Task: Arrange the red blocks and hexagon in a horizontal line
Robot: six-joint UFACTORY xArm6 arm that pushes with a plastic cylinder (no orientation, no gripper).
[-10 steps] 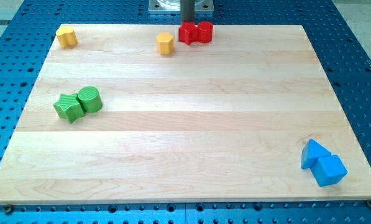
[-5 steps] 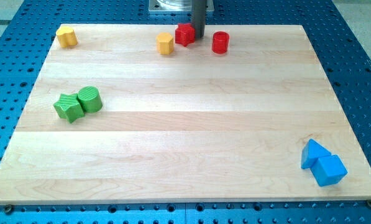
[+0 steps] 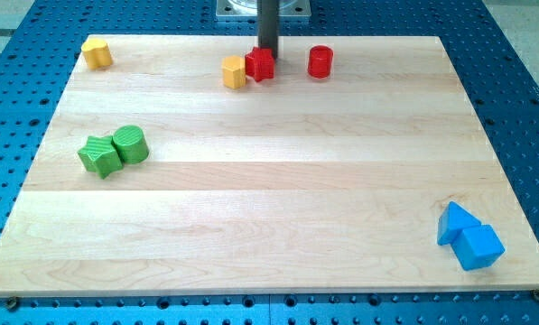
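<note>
A red block of jagged shape sits near the board's top edge, touching the yellow hexagon on its left. A red cylinder stands apart to the right, roughly level with them. My tip is at the upper right of the jagged red block, touching it.
Another yellow block sits at the top left corner. A green star and a green cylinder touch at the left. A blue triangle and a blue cube touch at the bottom right. The wooden board lies on a blue perforated table.
My tip split the two red blocks: the cylinder went right, then the tip swept left, pushing the jagged red block against the yellow hexagon, which slid slightly left and down.
</note>
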